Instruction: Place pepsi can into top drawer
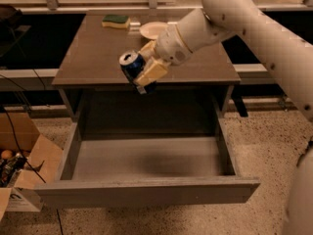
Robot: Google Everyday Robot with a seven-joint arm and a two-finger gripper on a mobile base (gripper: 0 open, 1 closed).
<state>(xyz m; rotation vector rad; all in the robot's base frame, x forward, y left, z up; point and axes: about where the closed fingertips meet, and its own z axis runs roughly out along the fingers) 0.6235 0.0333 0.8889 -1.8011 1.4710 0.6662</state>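
Here, single camera view. We count one pepsi can [132, 65], one gripper [146, 62], one top drawer [146, 192], one grey table [93, 58], one white bowl [152, 30], one green-yellow sponge [116, 21], one cardboard box [34, 163]. Gripper hangs over table's front edge, tan pads [153, 72] pinching can from two sides. Can tilted, silver top toward us, above drawer's rear. Drawer pulled out, shallow, flat plain front. We lose can's middle behind pad; arm cut off at right; box contents unclear.
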